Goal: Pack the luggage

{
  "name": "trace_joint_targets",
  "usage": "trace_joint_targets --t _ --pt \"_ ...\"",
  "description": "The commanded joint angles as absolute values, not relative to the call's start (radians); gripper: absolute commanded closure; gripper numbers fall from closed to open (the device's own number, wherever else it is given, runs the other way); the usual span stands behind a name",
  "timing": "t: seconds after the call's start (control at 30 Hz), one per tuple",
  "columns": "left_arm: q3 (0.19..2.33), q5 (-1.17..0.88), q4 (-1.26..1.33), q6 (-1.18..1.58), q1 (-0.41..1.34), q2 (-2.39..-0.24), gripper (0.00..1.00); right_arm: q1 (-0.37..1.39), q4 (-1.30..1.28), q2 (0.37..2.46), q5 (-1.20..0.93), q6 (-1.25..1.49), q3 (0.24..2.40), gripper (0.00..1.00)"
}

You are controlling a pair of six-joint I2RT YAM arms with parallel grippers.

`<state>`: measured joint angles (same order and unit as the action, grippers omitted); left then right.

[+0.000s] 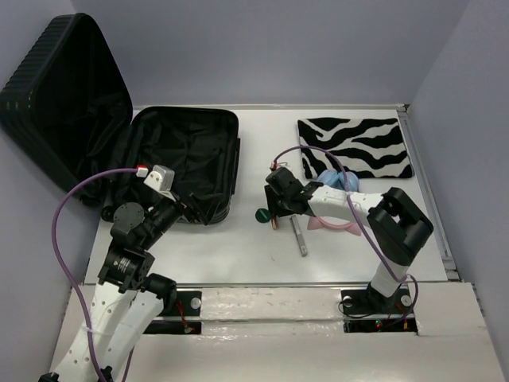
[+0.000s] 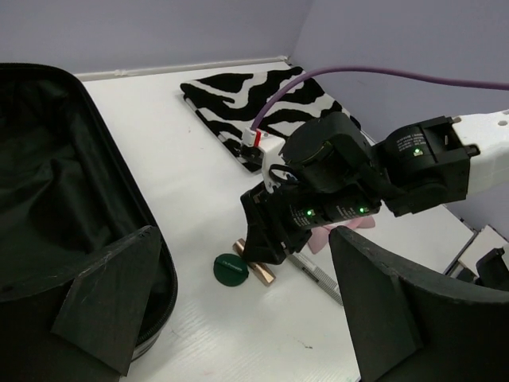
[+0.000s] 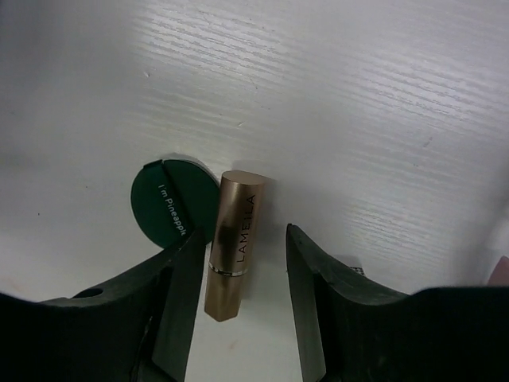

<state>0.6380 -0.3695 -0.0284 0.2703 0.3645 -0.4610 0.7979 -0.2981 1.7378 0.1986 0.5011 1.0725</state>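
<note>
Right gripper straddles lipstick beside green disc

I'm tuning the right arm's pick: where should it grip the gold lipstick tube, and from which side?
Grip the lipstick across its barrel at mid-length, from above: it lies flat on the table, lengthwise inside the open right gripper. The green tin crowds one side, so that finger needs care.

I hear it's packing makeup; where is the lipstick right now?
In the right wrist view the gold lipstick lies on the table between the open fingers of the right gripper, beside a round green disc; from above, just right of the open luggage.
</note>
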Motion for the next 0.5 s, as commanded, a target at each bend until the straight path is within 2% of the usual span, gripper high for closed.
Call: trace_joint_targets --t 0.0,0.07,0.13,0.2,0.23,0.27,0.47 --pt "0.678 -0.385 0.003 0.258 0.360 -0.451 0.01 0.816 -0.222 1.764 0.216 0.532 1.111 0.53" --pt "0.678 -0.385 0.002 0.256 0.360 -0.449 0.01 0.816 -0.222 1.781 0.233 0.538 1.105 0.56" --pt "0.678 -0.385 0.002 0.256 0.360 -0.448 0.01 0.816 -0.222 1.790 0.247 0.541 1.101 0.65" --pt "0.677 -0.385 0.002 0.258 0.360 -0.449 0.01 0.816 -0.222 1.795 0.256 0.548 1.095 0.68" --pt "0.676 -0.385 0.002 0.258 0.360 -0.449 0.01 0.816 -0.222 1.793 0.262 0.548 1.094 0.79" --pt "0.676 -0.384 0.002 0.259 0.360 -0.449 0.01 0.816 -0.222 1.786 0.268 0.549 1.092 0.82" --pt "0.678 -0.365 0.002 0.264 0.360 -0.445 0.01 0.816 -0.229 1.640 0.292 0.520 1.098 0.87"
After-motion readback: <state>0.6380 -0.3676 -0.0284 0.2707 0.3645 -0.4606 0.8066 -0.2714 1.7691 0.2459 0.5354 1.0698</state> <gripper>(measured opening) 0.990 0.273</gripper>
